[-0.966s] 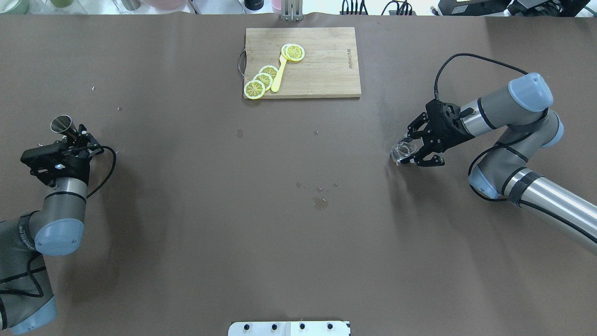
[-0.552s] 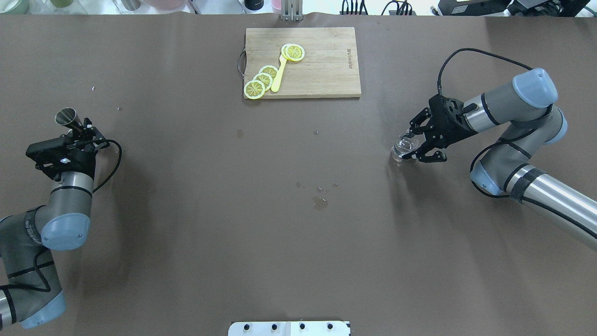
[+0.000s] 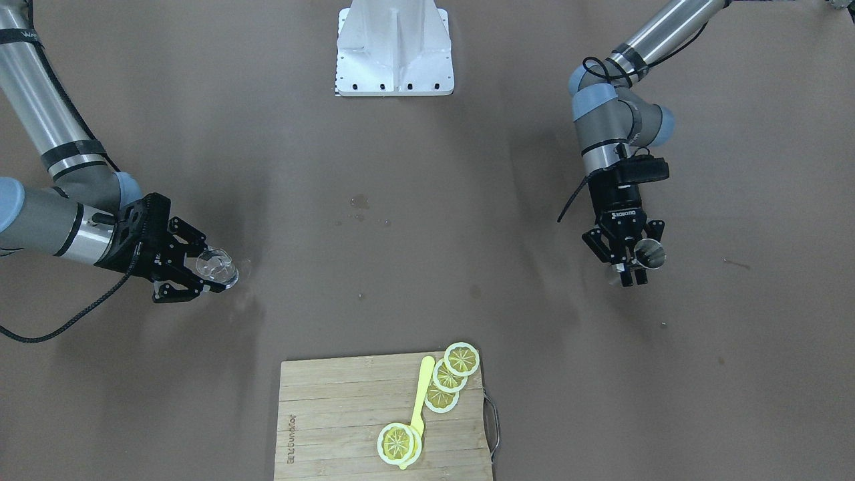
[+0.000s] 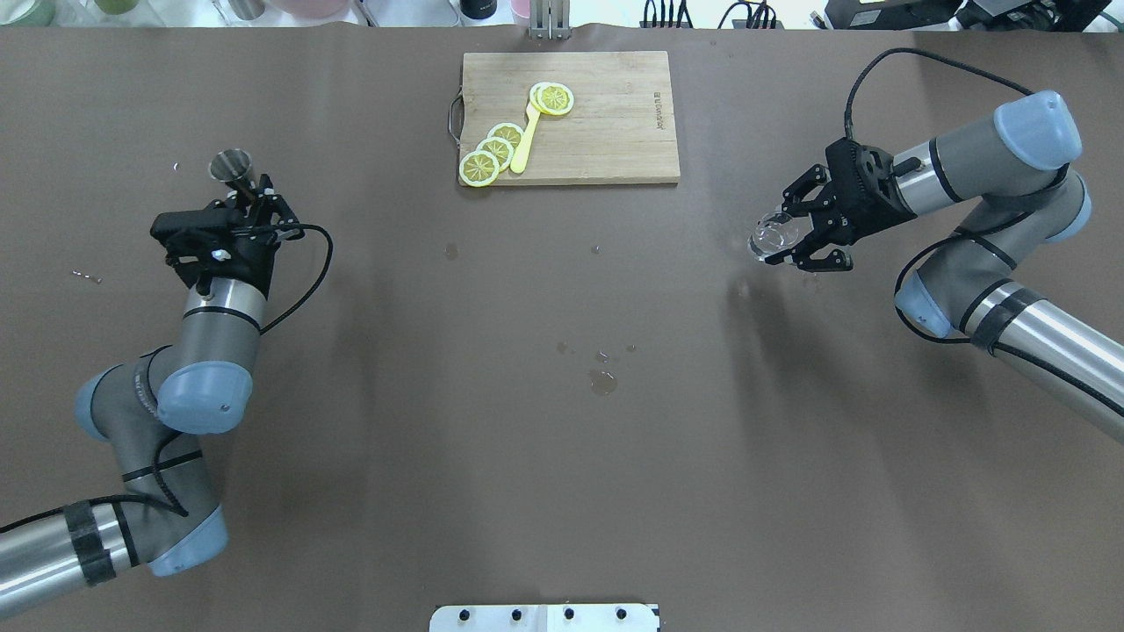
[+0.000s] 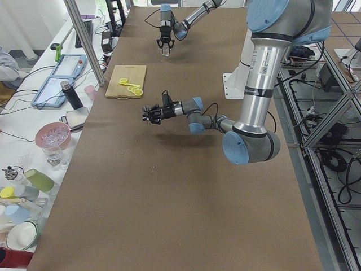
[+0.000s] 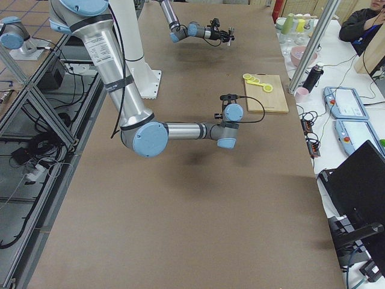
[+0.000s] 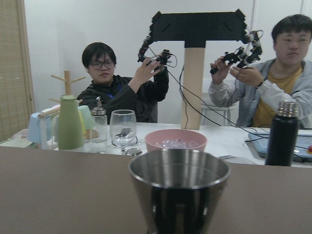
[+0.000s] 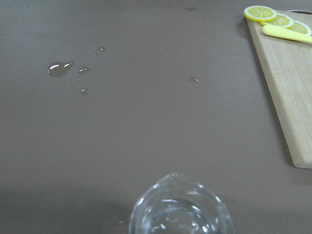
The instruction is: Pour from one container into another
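Steel cup (image 4: 233, 165) stands upright, clenched in the left jaws at the bench's (image 4: 439, 491) left, while the right jaws grasp the clear glass (image 4: 770, 237) at the right, both apparently lifted and kept level so nothing spills before the pour. The containers are well apart and would have to meet over the middle, where only water drops (image 4: 602, 381) lie; the wooden cutting board (image 4: 615, 132) with lemon slices (image 4: 492, 151) and a yellow utensil (image 4: 524, 145) sits at the far edge, seemingly off the direct path
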You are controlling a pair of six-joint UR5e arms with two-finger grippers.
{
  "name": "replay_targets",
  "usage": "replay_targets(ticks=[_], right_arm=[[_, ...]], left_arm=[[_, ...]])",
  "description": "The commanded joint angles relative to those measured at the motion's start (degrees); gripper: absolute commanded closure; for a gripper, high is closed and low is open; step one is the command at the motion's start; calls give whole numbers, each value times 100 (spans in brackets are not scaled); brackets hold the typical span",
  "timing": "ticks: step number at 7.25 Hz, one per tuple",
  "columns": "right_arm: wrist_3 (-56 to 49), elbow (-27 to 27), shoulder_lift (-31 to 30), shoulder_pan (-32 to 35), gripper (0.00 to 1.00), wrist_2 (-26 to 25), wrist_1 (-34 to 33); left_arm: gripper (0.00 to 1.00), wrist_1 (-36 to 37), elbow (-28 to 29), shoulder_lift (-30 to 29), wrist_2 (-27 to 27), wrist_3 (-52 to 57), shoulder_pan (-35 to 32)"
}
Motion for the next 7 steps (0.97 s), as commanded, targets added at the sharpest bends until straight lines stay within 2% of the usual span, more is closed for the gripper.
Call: replay_targets(ticks=[1, 2, 3, 4, 5, 7], right_arm=[[45, 601, -6, 181, 100, 130, -668], [45, 1032, -32, 208, 100, 288, -1230], [97, 1454, -155, 295, 100, 315, -1522], [280, 1867, -399, 313, 100, 359, -1569], [404, 2027, -489, 409, 100, 516, -1569], [771, 2204, -499, 516, 100, 588, -1569]], left_arm=[[100, -250, 90, -967, -347, 1335, -215], [100, -243, 404, -1529, -827, 1380, -329], [100, -242, 860, -2074, -1163, 1389, -443], [100, -260, 899, -2192, -1375, 1467, -479], [100, -269, 926, -2324, -1603, 1842, -479], [100, -487, 1442, -2781, -1676, 2118, -453]])
